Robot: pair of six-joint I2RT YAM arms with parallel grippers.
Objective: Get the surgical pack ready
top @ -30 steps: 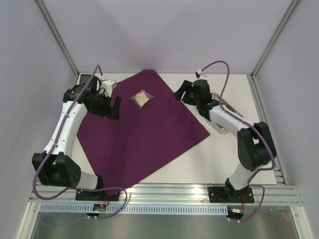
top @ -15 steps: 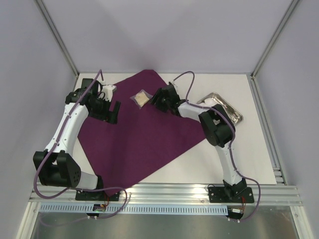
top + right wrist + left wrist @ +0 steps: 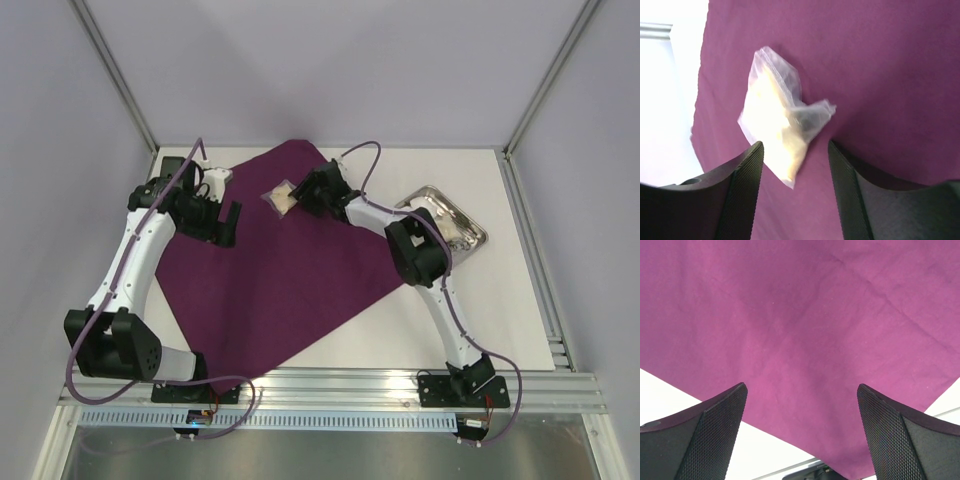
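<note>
The dark-purple cloth (image 3: 290, 260) lies spread flat over the table's middle. A tan packet (image 3: 281, 198) in clear plastic rests on its far part. My right gripper (image 3: 306, 194) hovers just right of the packet and is closing, about half open. In the right wrist view the packet (image 3: 776, 129) reaches down between the two fingertips (image 3: 756, 152), and neither touches it; the gripper (image 3: 795, 148) holds nothing. My left gripper (image 3: 224, 222) hangs wide open over the cloth's left side. The left wrist view shows cloth and some bare white table between its jaws (image 3: 801, 388). The steel tray (image 3: 470, 224) sits at the right, partly hidden by the right arm.
Bare white table (image 3: 400, 320) borders the cloth at front right, and a strip of table (image 3: 675, 397) shows at its left edge. Metal frame posts (image 3: 120, 90) and side walls close in the workspace. A rail (image 3: 330, 385) runs along the near edge.
The right arm swung left from beside the tray to the tan packet, and its jaws narrowed a little. The left arm barely moved.
</note>
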